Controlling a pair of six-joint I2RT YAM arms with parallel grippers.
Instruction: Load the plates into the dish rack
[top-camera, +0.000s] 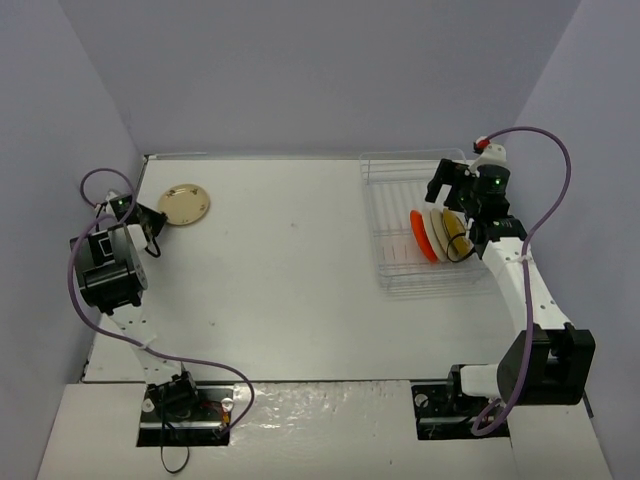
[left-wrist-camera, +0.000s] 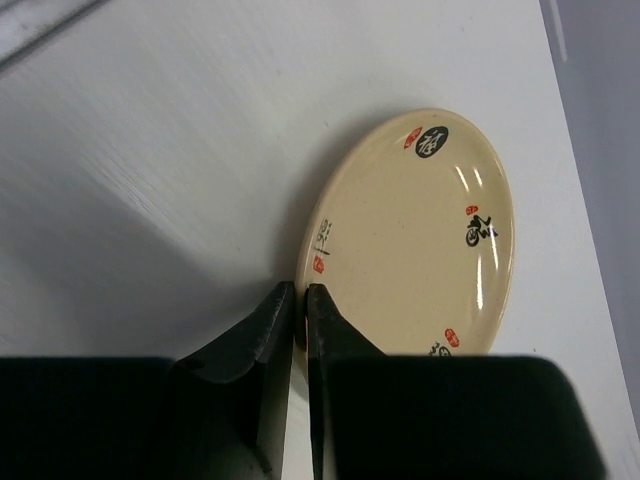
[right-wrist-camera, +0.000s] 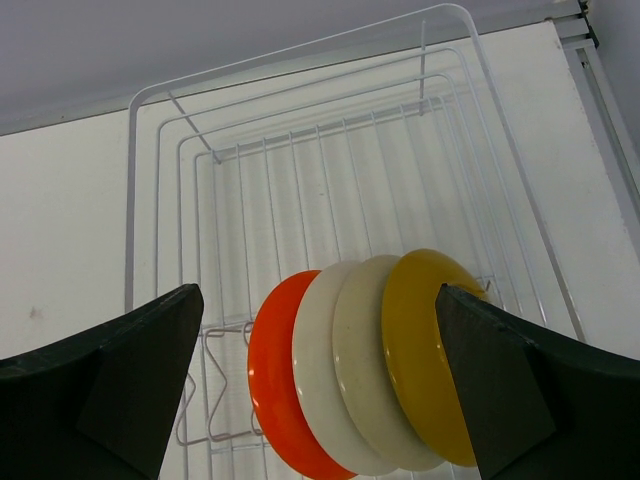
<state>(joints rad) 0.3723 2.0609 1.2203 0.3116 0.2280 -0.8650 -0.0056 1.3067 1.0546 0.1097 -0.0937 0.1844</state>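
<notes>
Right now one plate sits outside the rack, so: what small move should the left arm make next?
Probably lift slightly: the left gripper looks shut on the rim of the tan plate, which lies flat on the table.

the left arm (top-camera: 130, 325) is built of white links joined by blocky black motor housings. a purple cable (top-camera: 95, 185) is looped behind its wrist and trailed back to a black base (top-camera: 180, 402). the left gripper (left-wrist-camera: 300, 292) is formed of two matte black fingers (left-wrist-camera: 262, 335), wedge-shaped and tapered to thin tips ahead of a flat black body. the right arm (top-camera: 515, 275) is made the same way, with white tube and black joints. a small green light (top-camera: 492, 183) is seen just behind the right gripper (right-wrist-camera: 315, 290), and a red spot (top-camera: 482, 143) on a white cap further back. its fingers (right-wrist-camera: 130, 380) are broad, black and angular. a second purple cable (top-camera: 560, 165) is arched behind that wrist.
</notes>
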